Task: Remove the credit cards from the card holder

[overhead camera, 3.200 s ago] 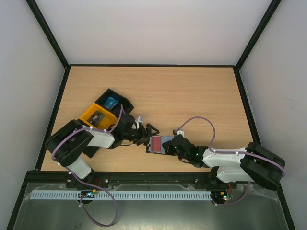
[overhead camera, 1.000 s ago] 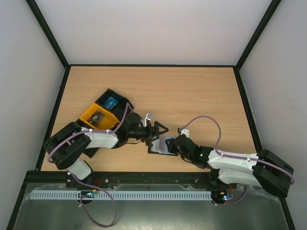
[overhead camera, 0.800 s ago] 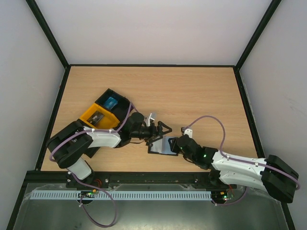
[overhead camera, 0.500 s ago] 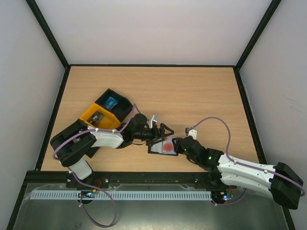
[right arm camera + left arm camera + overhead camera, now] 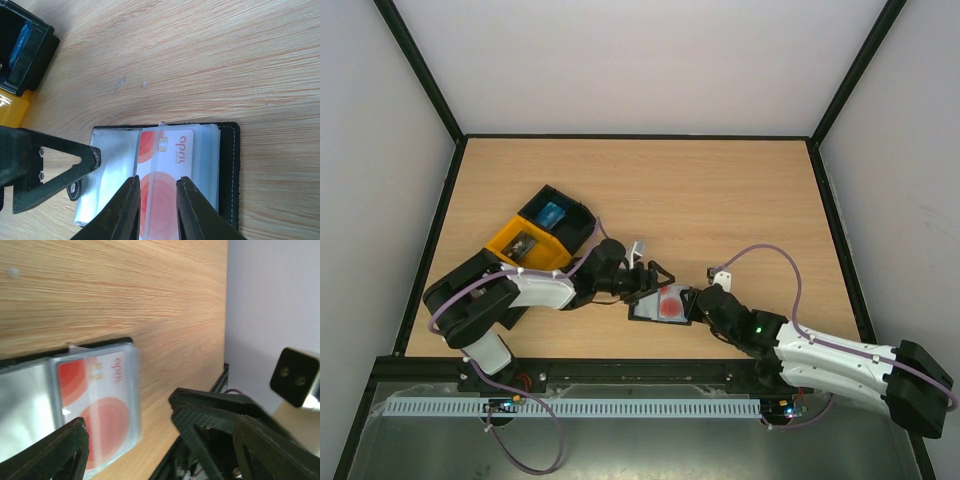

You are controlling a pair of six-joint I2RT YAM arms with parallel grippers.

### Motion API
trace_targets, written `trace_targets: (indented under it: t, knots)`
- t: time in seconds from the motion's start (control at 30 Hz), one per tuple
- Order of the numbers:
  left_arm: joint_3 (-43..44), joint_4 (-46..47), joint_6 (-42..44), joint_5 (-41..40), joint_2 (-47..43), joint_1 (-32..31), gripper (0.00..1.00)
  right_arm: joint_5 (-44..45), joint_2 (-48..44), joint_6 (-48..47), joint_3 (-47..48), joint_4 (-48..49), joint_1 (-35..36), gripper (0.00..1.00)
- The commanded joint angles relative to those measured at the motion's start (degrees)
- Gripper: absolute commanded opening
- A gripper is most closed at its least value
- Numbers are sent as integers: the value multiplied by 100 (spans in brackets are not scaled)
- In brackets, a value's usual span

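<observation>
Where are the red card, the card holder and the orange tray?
red card [image 5: 163, 162], right wrist view, its middle.
card holder [image 5: 229, 172], right wrist view, black right edge.
orange tray [image 5: 502, 238], top view, left wall.

Wooden tabletop [image 5: 720, 200] carrying 2 open trays, white walls [image 5: 640, 60] around it.
The orange tray [image 5: 520, 245] and the black tray [image 5: 570, 218] sit touching each other, left of the left pincer [image 5: 653, 280] and a little beyond it.
</observation>
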Motion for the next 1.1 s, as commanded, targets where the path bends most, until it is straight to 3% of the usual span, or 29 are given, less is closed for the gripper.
trace_targets:
  t: [0.0,0.23,0.57,1.07]
  knots:
    - [-175,-318,266,-285,-162,118,74,46,165,24,48,147,-2,21]
    - [-171,-548,503,-344,30,148,58,-42,712,16,65,414,-8,18]
    - [-178,-629,660,-296,264,137,47,-50,1294,-9,-37,392,-7,13]
    - [74,-224,509,-160,905,-231,34,-270,1457,165,-491,719,-3,5]
